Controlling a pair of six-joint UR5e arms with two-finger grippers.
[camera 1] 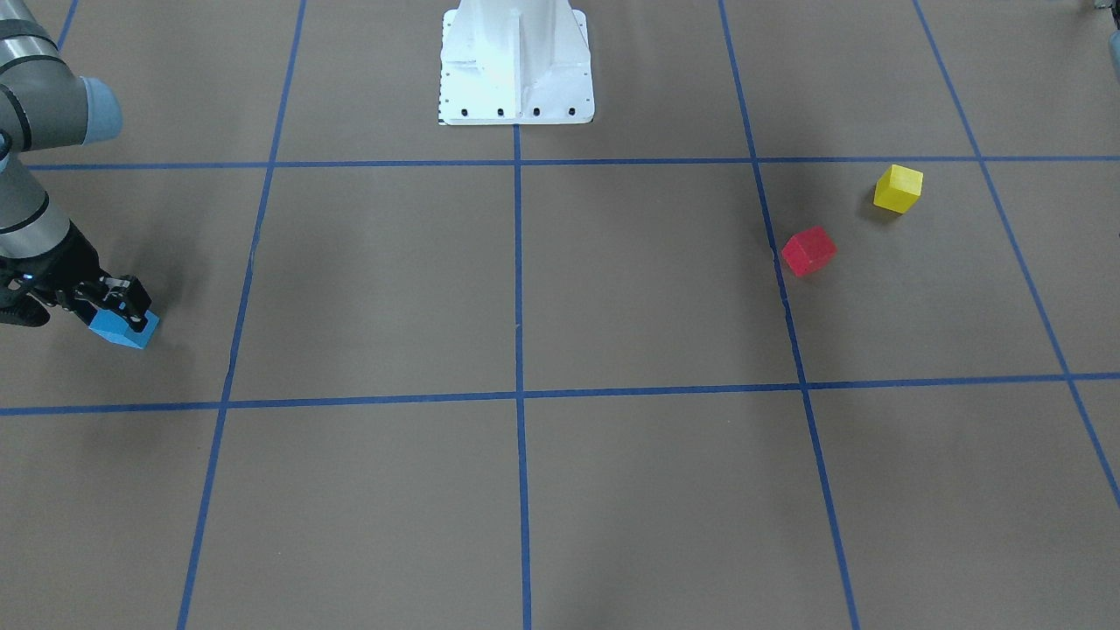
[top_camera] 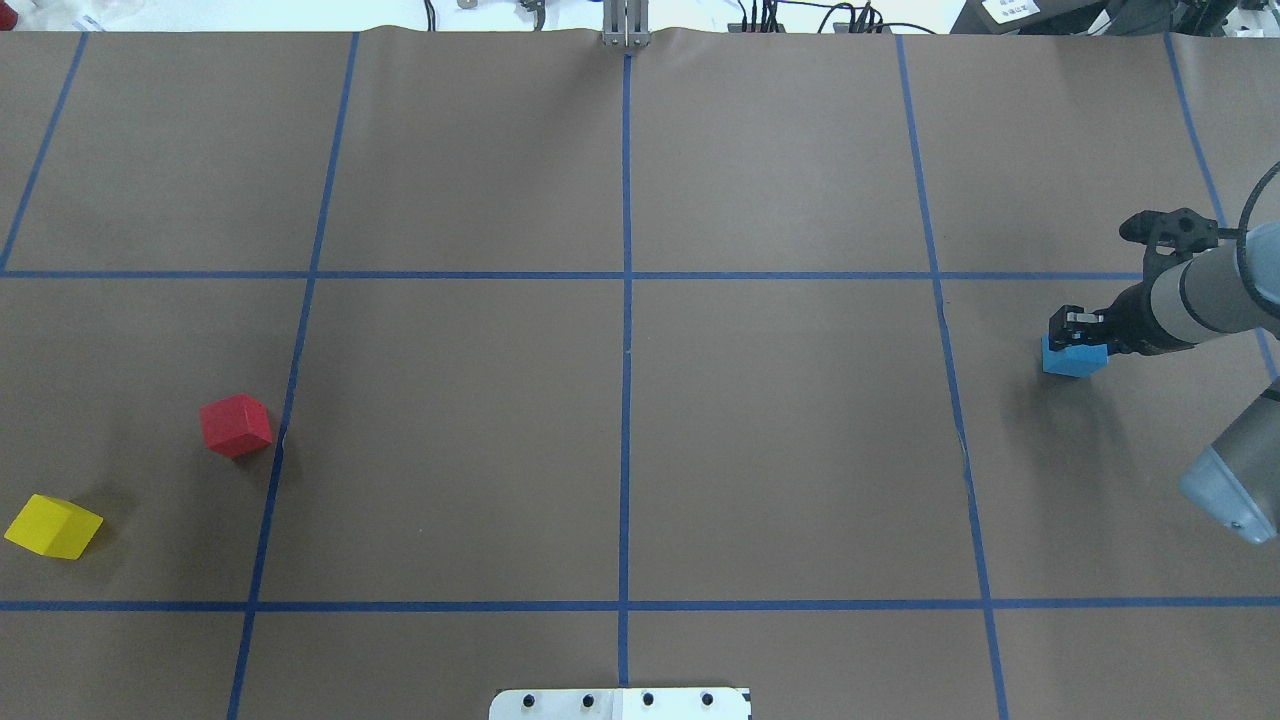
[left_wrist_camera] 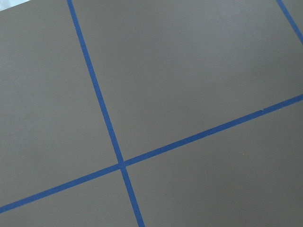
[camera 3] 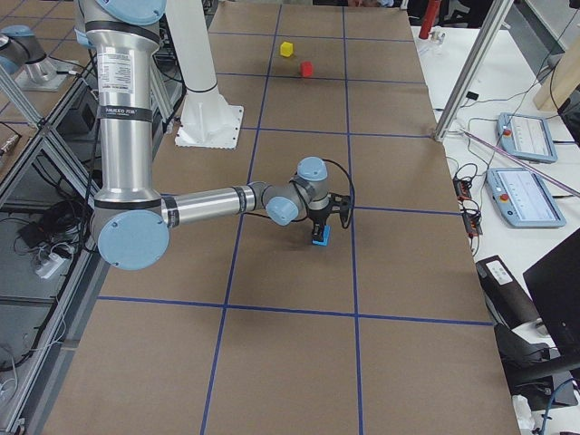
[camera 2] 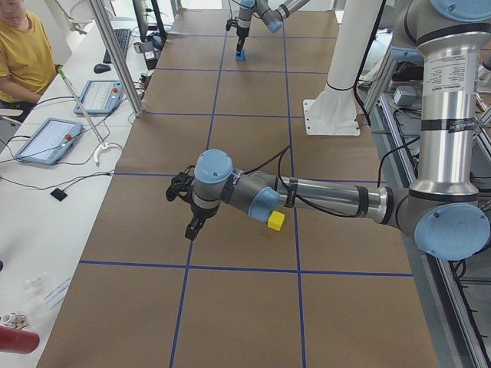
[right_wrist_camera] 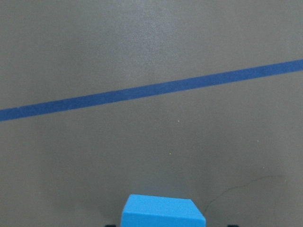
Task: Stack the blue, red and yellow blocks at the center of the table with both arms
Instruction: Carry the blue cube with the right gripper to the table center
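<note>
Blue block (top_camera: 1073, 358) sits far right on the table (top_camera: 780, 450), clamped by the right gripper (top_camera: 1078, 322). I cannot tell how the left gripper (camera 2: 191, 230) holds its fingers. Red block (top_camera: 236, 425) and yellow block (top_camera: 53, 527) lie far left. This looks like the pickup step; next, blue likely needs carrying to centre.

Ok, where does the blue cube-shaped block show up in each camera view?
Front-facing: blue cube-shaped block at far left.
Overhead: far right.
Exterior left: top, at the table's far end.
Exterior right: centre.
Left wrist: not in it.
Right wrist: bottom edge.
Shared landmark: white pedestal base, in all four exterior views.
</note>
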